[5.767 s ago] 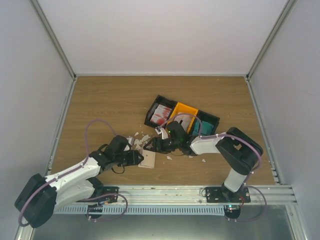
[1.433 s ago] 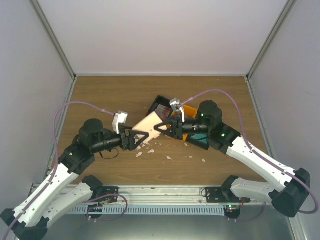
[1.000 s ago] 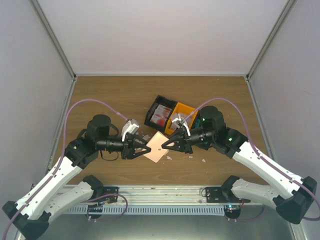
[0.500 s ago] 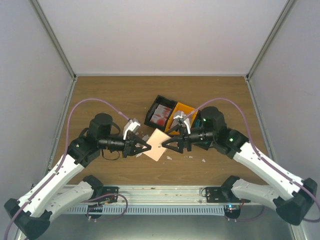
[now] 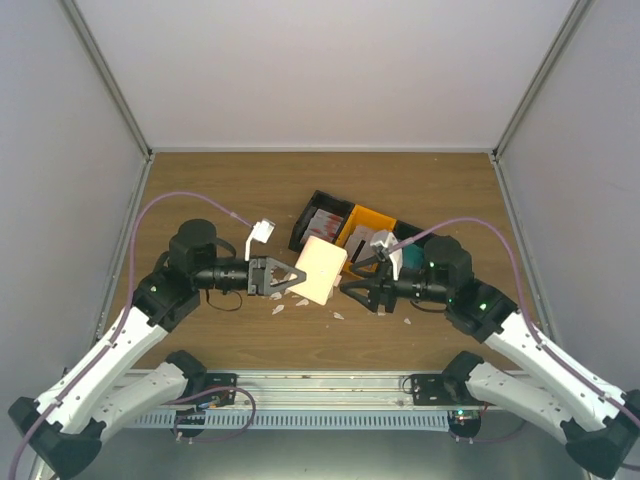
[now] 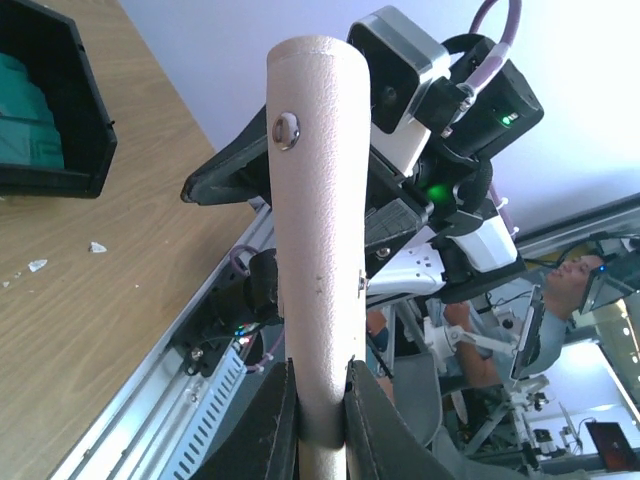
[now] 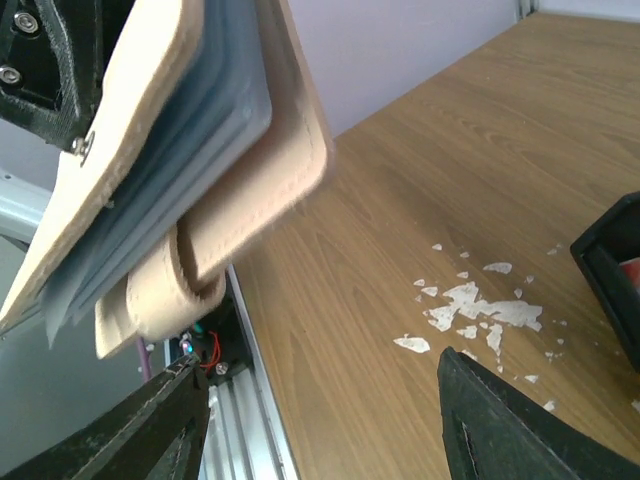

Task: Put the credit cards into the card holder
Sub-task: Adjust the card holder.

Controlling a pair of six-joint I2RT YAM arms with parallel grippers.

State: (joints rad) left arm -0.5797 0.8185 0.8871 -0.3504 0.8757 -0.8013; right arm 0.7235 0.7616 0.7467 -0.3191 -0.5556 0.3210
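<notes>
- Nearest the arm bases, the left fingers (image 5: 281, 277) are clamped tight on one edge of the card holder (image 5: 320, 270). They've got it up in the air over the tabletop (image 5: 200, 200), about midway between the two arms.
- In the left wrist view the holder sticks straight up out of those fingers, edge-on and folded nearly flat. There's a little metal snap (image 6: 287, 127) near its top.
- The right fingers (image 5: 353, 290) sit just beside the holder on its right side. They're spread wide and gripping nothing, and I can't tell for sure if a tip grazes the holder.
- From the right wrist view the holder hangs above and to the left of those fingers. It gapes a bit, with bluish-grey sleeves showing between the tan flaps.
- White scraps (image 5: 300, 301) are scattered on the wood under the holder.
- Further back is the black-and-orange tray (image 5: 372, 216), sitting on the tabletop. Credit cards (image 5: 322, 225), white with red blotches, are in its left bin, and teal cards (image 6: 25, 110) are in a black end bin.
</notes>
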